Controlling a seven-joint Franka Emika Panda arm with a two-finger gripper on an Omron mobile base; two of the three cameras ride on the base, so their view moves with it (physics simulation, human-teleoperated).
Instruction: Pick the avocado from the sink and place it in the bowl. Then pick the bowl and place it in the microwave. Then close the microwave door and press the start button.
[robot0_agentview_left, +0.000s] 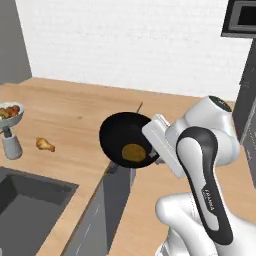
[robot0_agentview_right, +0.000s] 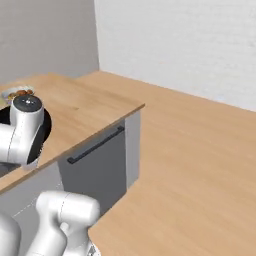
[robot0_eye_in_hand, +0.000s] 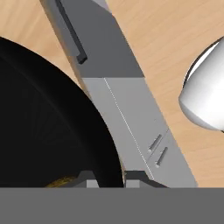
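The tabletop (robot0_agentview_left: 75, 107) is light wood, standing apart from the white brick wall and ending at a squared corner above grey cabinet fronts. Near its left edge stands a small grey bowl of coloured fruit (robot0_agentview_left: 10, 114), with a separate grey soap dispenser in front of it. Just beside it, toward the front edge, lies a yellowish-brown lumpy item (robot0_agentview_left: 45, 144), apart from the bowl. The dark grey sink (robot0_agentview_left: 27, 200) is recessed into the tabletop at the front left. In the right base view the same tabletop (robot0_agentview_right: 95, 102) shows its far corner bare, with the fruit bowl (robot0_agentview_right: 17, 92) resting near the back edge by the grey wall.
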